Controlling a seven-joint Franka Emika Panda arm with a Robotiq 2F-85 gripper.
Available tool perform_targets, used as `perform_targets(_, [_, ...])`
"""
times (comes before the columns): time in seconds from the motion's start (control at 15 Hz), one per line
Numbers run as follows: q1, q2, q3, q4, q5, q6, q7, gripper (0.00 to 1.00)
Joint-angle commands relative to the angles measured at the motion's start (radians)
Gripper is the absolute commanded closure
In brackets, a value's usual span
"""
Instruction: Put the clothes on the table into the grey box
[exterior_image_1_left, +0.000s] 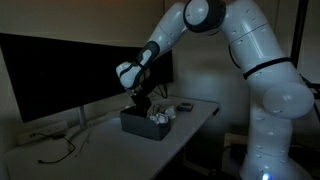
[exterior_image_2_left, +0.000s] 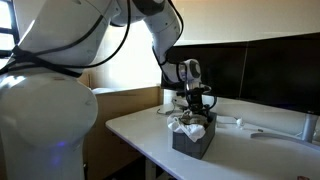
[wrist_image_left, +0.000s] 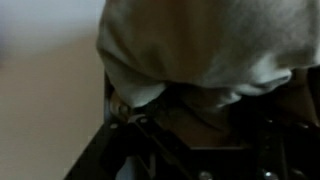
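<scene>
Pale cloth (wrist_image_left: 200, 45) bunches right against the wrist lens and partly hides the fingers (exterior_image_2_left: 196, 102), but they are opening. They reach down into the grey box (exterior_image_2_left: 193, 140), probably so the garment drops inside; white fabric heaps above its rim in both exterior views. Around it on the desk (exterior_image_1_left: 100, 135) are a dark monitor (exterior_image_1_left: 70, 70) and a loose cable (exterior_image_1_left: 60, 150), neither blocking the descent.

Box (exterior_image_2_left: 192, 142) dark grey; clothes (wrist_image_left: 200, 40) white and grey-brown; table (exterior_image_2_left: 135, 130) white; monitor (exterior_image_1_left: 60, 70) black; arm (exterior_image_1_left: 255, 50) white.
</scene>
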Motion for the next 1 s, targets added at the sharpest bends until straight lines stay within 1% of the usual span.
perform_targets(0.0, [0.007, -0.071, -0.005, 0.009, -0.054, -0.035, -0.028, 0.0])
perform_targets(0.2, [0.011, -0.114, -0.002, 0.034, -0.088, -0.038, -0.024, 0.0])
perform_targets(0.4, [0.013, -0.166, 0.011, 0.052, -0.087, -0.046, -0.032, 0.0])
perform_targets(0.73, [0.005, -0.257, 0.071, 0.037, -0.009, -0.033, -0.175, 0.0])
perform_targets(0.93, [0.009, -0.287, 0.103, 0.028, 0.033, -0.034, -0.262, 0.0])
